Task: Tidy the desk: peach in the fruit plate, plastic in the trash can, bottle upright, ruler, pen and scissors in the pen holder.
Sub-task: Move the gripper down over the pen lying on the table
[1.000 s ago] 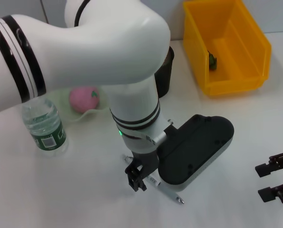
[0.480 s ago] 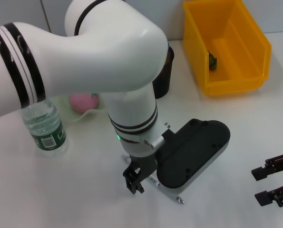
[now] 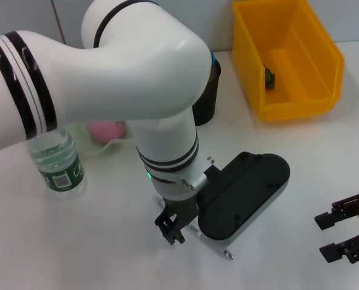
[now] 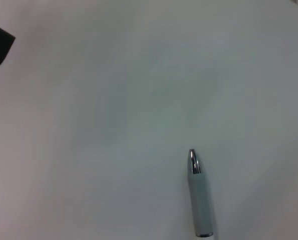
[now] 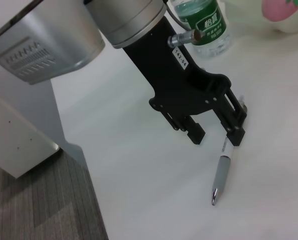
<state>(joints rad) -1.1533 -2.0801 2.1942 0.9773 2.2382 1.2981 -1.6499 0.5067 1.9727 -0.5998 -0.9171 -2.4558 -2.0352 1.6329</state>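
Pen (image 5: 222, 171) lies flat on the white desk (image 3: 95, 241), directly beneath the left gripper (image 5: 215, 132), whose black fingers (image 5: 236, 134) are spread apart. The right gripper (image 3: 343, 237) hovers parked, well apart, fingers parted.

A white counter (image 3: 76, 248) is carrying everything; the left arm is showing glossy white with black bands, ending in a black left hand (image 3: 171, 228); a grey and silver pen (image 5: 221, 175) is lying below it; a clear bottle (image 3: 55, 158) is wearing a green label; a pink peach (image 3: 105, 130) is sitting in a pale green plate (image 3: 116, 145); a yellow bin (image 3: 286, 57) is standing beside a black pen holder (image 3: 206, 96); the right hand (image 3: 348, 234) is showing black.
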